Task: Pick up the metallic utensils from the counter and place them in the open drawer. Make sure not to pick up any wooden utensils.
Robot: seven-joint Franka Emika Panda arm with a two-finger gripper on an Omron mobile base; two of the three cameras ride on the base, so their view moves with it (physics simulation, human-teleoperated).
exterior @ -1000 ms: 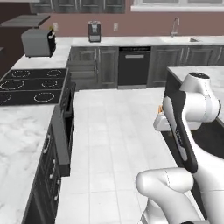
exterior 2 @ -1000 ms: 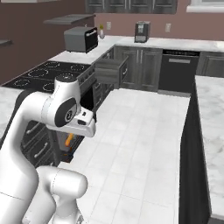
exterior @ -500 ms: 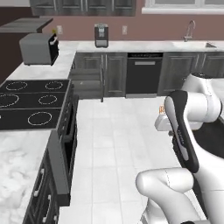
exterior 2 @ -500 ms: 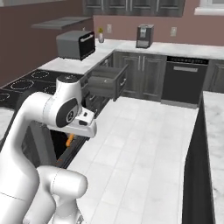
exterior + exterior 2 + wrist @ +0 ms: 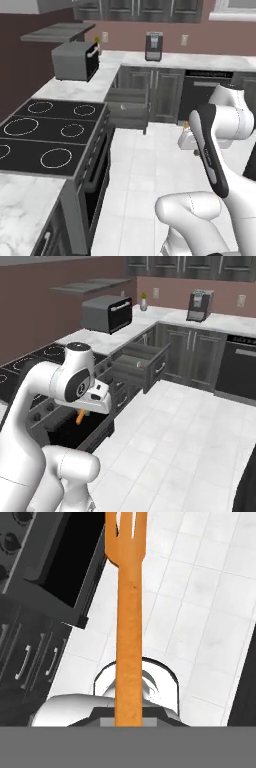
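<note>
Left side: black stovetop (image 5: 45, 135) set in the white worktop (image 5: 75, 85), with a toaster oven (image 5: 75, 61) behind it. Centre: the open drawer (image 5: 135, 367) stands pulled out from the charcoal cabinets; its contents cannot be made out. Right: the hand (image 5: 82, 415) hangs over the floor, well apart from the drawer, closed on an all-orange fork (image 5: 125, 612), prongs away from the wrist. Judgement: the fork appears wooden, not metallic, so this carry does not advance the task. Metallic utensils remain to be delivered.
</note>
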